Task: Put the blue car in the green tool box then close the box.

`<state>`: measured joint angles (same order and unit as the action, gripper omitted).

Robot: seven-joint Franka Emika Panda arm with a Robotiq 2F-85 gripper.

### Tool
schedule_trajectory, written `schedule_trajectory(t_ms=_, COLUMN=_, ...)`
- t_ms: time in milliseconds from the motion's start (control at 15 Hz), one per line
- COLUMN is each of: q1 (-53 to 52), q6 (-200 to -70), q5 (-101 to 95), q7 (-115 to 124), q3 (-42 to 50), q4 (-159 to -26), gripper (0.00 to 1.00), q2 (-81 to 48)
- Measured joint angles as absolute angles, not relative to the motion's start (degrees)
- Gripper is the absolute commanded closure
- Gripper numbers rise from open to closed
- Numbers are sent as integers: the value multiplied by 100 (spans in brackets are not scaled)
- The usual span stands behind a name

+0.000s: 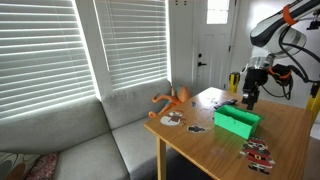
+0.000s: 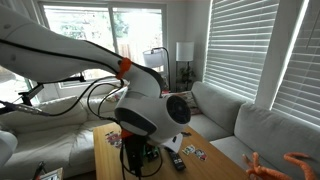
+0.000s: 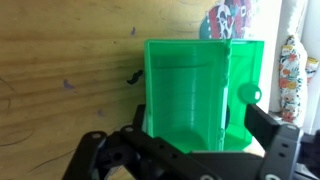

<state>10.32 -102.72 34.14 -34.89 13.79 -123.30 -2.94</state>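
Observation:
The green tool box (image 3: 190,90) stands open on the wooden table, its lid (image 3: 245,70) raised on the right side. It also shows in an exterior view (image 1: 236,121). My gripper (image 3: 185,148) hangs just above the box's near end, open and empty, one finger on each side. In an exterior view the gripper (image 1: 250,98) is right over the box. I cannot make out the blue car in any view; the part of the box's inside that I see looks empty.
The table (image 1: 210,145) stands beside a grey sofa (image 1: 110,130). An orange toy (image 1: 172,99) lies at its far corner, small flat pieces (image 1: 172,119) lie near the edge, and red and white paper cutouts (image 1: 258,152) lie at the front. A paper cutout (image 3: 290,75) lies right of the box.

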Motion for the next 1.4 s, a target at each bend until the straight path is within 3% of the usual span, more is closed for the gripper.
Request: schedule_trajectory(t_ms=1400, q1=1032, q6=-10609, q5=3769, q7=-3609, q3=1121, q4=-12435, gripper=0, q2=-517)
